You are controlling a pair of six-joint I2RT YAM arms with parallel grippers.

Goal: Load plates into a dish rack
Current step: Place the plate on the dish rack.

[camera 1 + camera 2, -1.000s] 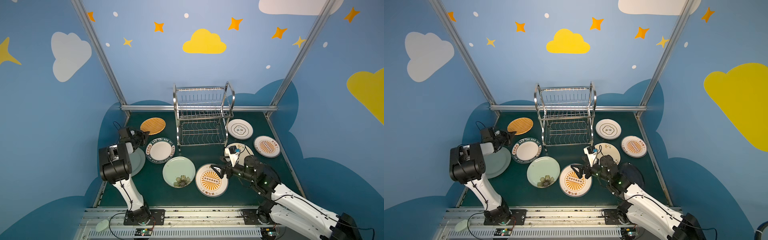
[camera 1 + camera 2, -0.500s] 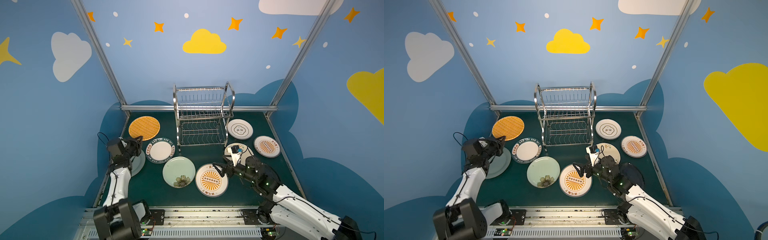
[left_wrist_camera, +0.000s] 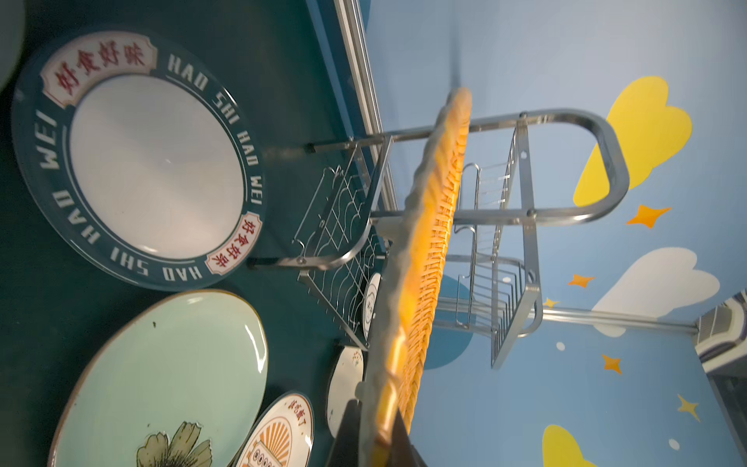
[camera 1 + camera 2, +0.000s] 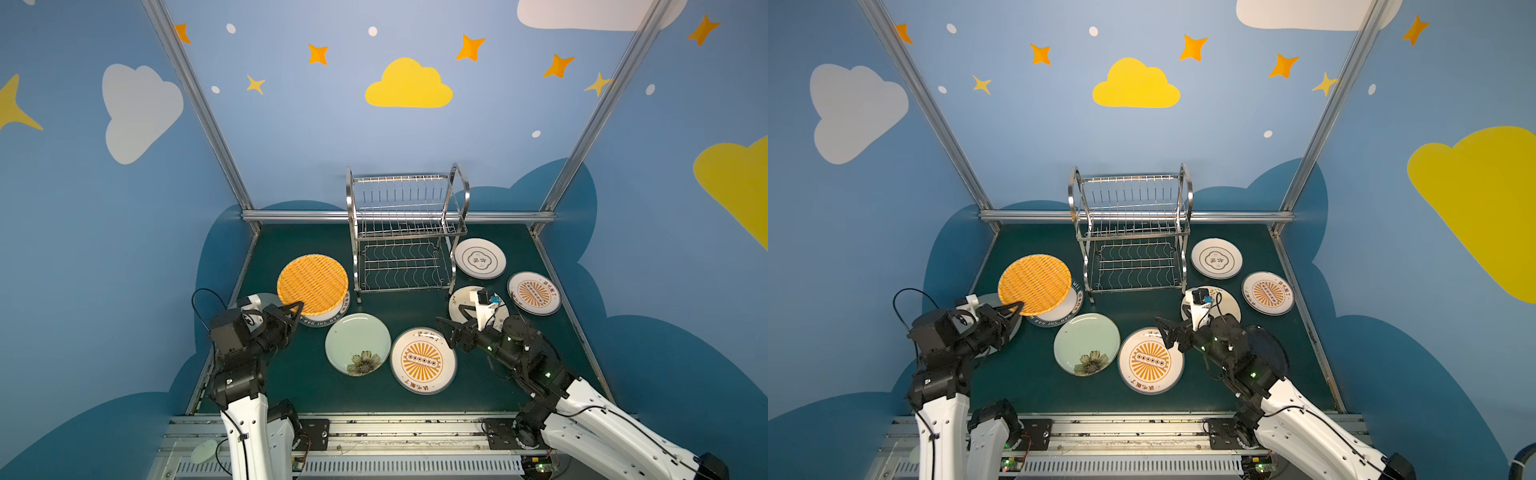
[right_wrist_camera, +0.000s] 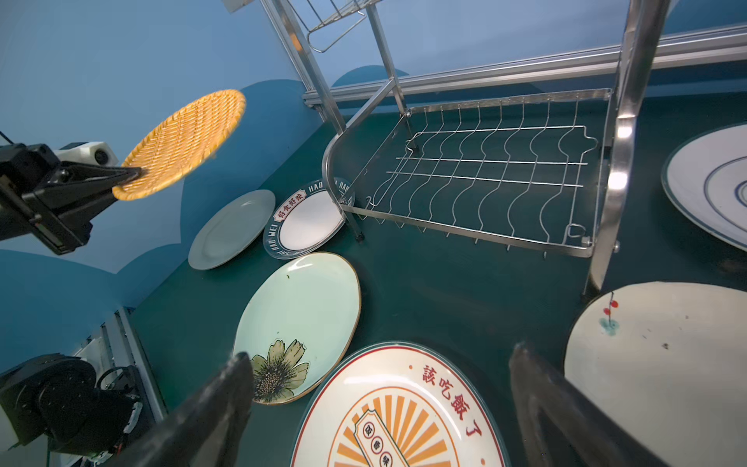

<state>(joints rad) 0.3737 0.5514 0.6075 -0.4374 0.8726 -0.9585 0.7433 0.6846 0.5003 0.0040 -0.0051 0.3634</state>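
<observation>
My left gripper (image 4: 297, 308) (image 4: 1017, 308) is shut on the near rim of the woven orange plate (image 4: 312, 284) (image 4: 1035, 284), which hangs in the air left of the dish rack (image 4: 405, 232) (image 4: 1131, 232). In the left wrist view the woven plate (image 3: 432, 242) shows edge-on between the jaws of that gripper (image 3: 378, 436), with the rack (image 3: 525, 218) behind it. My right gripper (image 4: 446, 332) (image 5: 382, 351) is open and empty. It hovers over the far rim of an orange-sunburst plate (image 4: 423, 360) (image 5: 404, 412).
Flat on the green mat lie a flower plate (image 4: 357, 343), a lettered-rim plate (image 4: 328, 318), a pale plate (image 5: 230, 230), a sprigged cream plate (image 4: 461, 299), an emblem plate (image 4: 480, 257), another sunburst plate (image 4: 534, 293) and a navy plate (image 4: 1266, 345). Walls close three sides.
The left arm has lifted the woven plate off the back-left mat and carried it up and toward the front. The right gripper has stayed open and hardly moved.
</observation>
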